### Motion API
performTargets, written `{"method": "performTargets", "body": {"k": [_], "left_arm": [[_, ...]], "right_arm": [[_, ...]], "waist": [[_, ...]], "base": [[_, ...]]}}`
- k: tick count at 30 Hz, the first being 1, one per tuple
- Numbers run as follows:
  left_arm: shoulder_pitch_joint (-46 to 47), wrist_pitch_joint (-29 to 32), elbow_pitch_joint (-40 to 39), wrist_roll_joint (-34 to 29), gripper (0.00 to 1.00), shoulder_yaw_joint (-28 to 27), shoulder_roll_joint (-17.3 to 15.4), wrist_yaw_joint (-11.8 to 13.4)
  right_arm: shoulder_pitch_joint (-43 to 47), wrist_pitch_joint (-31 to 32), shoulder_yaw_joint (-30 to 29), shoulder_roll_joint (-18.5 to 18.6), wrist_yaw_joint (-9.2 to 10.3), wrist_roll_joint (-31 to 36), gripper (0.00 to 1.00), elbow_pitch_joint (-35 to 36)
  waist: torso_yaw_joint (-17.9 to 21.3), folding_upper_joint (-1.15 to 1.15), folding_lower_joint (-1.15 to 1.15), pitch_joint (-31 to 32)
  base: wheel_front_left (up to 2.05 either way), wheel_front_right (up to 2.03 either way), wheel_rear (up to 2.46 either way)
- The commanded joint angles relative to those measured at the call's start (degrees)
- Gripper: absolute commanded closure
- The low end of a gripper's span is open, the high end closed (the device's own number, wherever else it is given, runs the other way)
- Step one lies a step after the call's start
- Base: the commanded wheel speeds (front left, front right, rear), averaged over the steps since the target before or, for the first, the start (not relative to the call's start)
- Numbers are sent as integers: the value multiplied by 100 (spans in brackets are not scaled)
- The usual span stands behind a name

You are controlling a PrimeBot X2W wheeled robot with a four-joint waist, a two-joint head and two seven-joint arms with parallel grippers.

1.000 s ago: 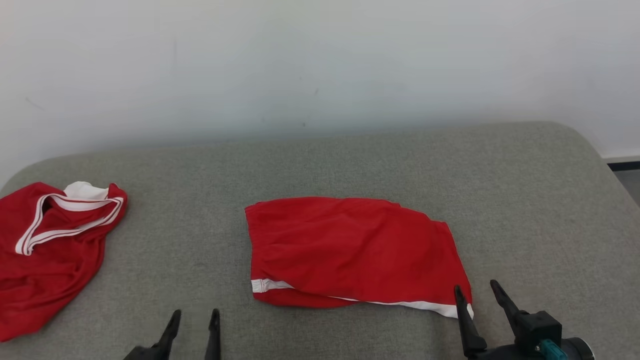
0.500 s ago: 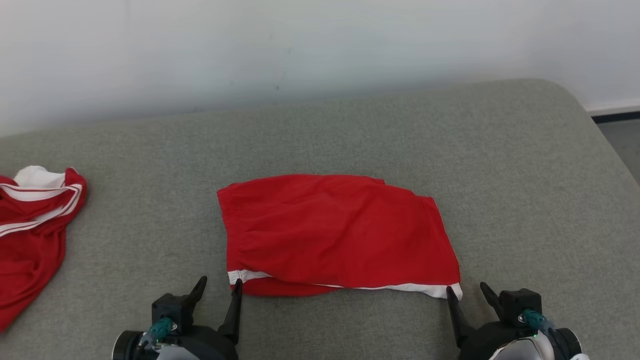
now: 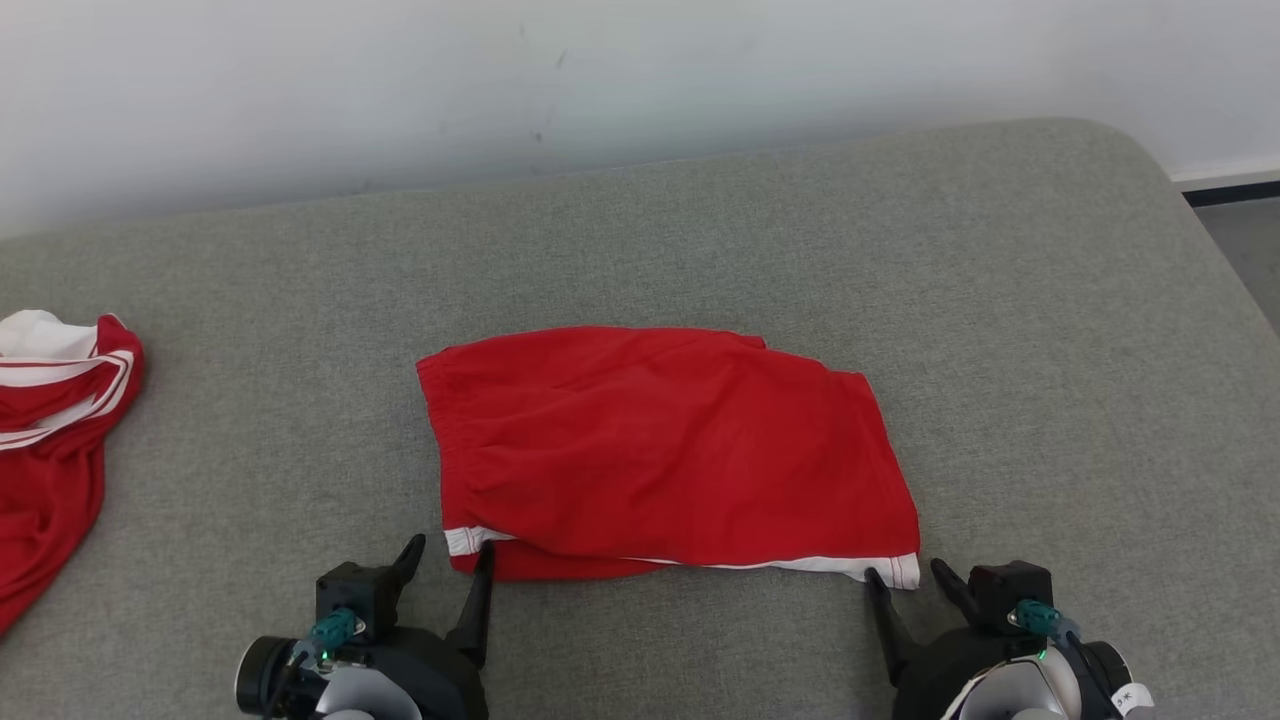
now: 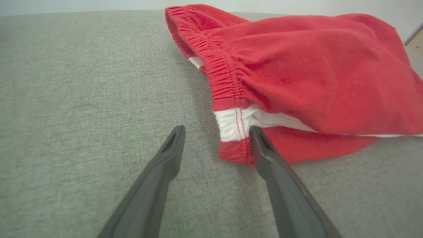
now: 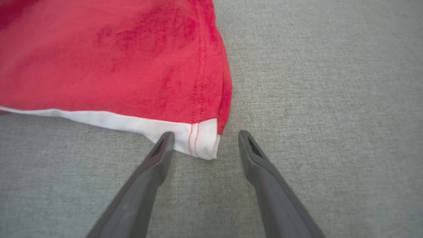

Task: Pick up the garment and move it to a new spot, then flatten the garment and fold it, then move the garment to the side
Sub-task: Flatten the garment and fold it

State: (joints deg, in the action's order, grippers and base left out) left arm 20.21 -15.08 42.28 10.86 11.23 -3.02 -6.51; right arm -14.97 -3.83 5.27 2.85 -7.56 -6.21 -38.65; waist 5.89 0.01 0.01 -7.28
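The garment [image 3: 660, 450] is a pair of red shorts with white trim, lying folded and flat in the middle of the grey cushion. My left gripper [image 3: 450, 548] is open at its near left corner. In the left wrist view the white-trimmed waistband corner [image 4: 231, 127] lies between the fingertips of the left gripper [image 4: 216, 129], against the right finger. My right gripper [image 3: 905, 572] is open at the near right corner. In the right wrist view the white hem corner [image 5: 201, 142] sits between the tips of the right gripper [image 5: 205, 134], close to the left finger.
A second red garment with white stripes [image 3: 50, 420] lies crumpled at the left edge. The grey padded surface [image 3: 1050, 350] runs back to a white wall [image 3: 600, 80]. Its rounded right edge drops to the floor [image 3: 1245, 250].
The head view has shifted downward. Both grippers have come in to the shorts' near corners, the left one from farther left. Both stay open and the shorts lie as before.
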Motion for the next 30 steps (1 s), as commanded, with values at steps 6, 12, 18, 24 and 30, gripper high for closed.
{"method": "performTargets", "body": {"k": [6,12,18,24,30], "left_arm": [[23,-8,-153,134,0,5,4,-24],[-83,-8,-121,218,95,73,8,-44],[-59,-7,75,511,100,327,9,-95],[-101,-8,-260,952,100,405,11,-88],[-14,-8,-1033,1624,100,506,-27,-91]], "right_arm": [[-100,29,153,3,15,-141,16,-246],[-125,61,209,3,15,-273,100,-393],[-173,-32,248,6,15,-325,100,-451],[-165,-246,183,5,15,-507,100,-280],[-295,-508,139,6,15,-1193,100,460]], "waist": [[-34,-1,-1,6],[-29,-1,-1,41],[-8,-1,-1,126],[-12,-1,-1,251],[-34,-1,-1,327]], "base": [[0,0,0],[0,0,0],[0,0,0],[0,0,0],[0,0,0]]}}
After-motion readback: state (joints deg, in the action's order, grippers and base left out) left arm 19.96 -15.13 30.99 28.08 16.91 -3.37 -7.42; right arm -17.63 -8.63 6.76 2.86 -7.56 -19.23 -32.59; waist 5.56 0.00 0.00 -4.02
